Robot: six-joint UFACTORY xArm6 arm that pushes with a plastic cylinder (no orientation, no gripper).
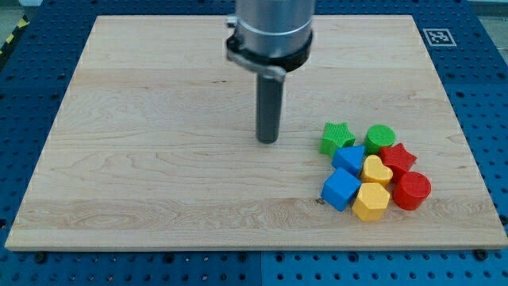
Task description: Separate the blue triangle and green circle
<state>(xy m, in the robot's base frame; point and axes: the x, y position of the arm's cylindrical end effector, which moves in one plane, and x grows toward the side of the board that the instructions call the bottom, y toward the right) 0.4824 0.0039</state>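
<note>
The blue triangle (348,160) lies in a tight cluster at the view's lower right. The green circle (380,137) sits just up and right of it, at the cluster's top; they are very close, whether touching I cannot tell. My tip (268,141) rests on the board to the view's left of the cluster, about 70 px left of the green star (337,137), touching no block.
The cluster also holds a red star (398,156), a yellow heart (376,169), a blue cube (341,190), a yellow hexagon (371,201) and a red circle (412,191). The wooden board (159,159) lies on a blue perforated table. A fiducial tag (438,36) sits at the board's top right corner.
</note>
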